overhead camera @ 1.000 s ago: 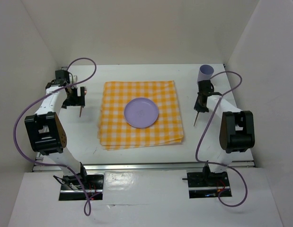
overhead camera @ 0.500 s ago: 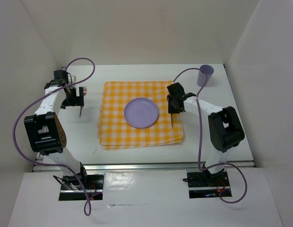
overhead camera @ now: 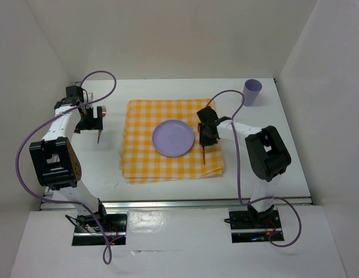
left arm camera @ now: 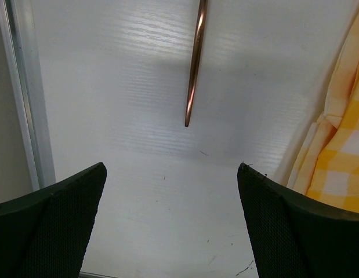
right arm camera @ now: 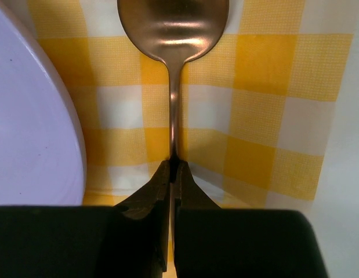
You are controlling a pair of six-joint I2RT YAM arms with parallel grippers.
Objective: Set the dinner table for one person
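While we hold the spoon point(right arm camera: 172, 35) low over the cloth point(overhead camera: 143, 119): we judge the step in hand to be laying it down to the right of the plate point(overhead camera: 174, 138). To do it well, we keep the handle level and in line with the cloth's right edge. We settle it in the strip of checks between plate and edge, and let go only once it rests. Whether it already touches the cloth, we cannot tell.
Dinner table point(overhead camera: 179, 188): the broad white top under everything, showing around the cloth on every side.
Right gripper point(right arm camera: 174, 165): nearest the arm bases, over the cloth's right side. Its jaws are pressed together on the spoon's thin handle, and the bowl points away from the wrist. The plate's rim lies just to the left of the spoon.
Plate: round and lilac, lying at the middle of the yellow-and-white checked cloth.
Left gripper point(left arm camera: 172, 168): farther back, over the white table beside the cloth's left edge. Its jaws are spread wide with nothing between them.
Utensil point(left arm camera: 195, 63): a slim copper-coloured handle, seen beyond the left fingertips. We cannot tell what kind it is.
Cup point(overhead camera: 252, 91): lilac and upright at the far right of the table, well apart from the cloth.
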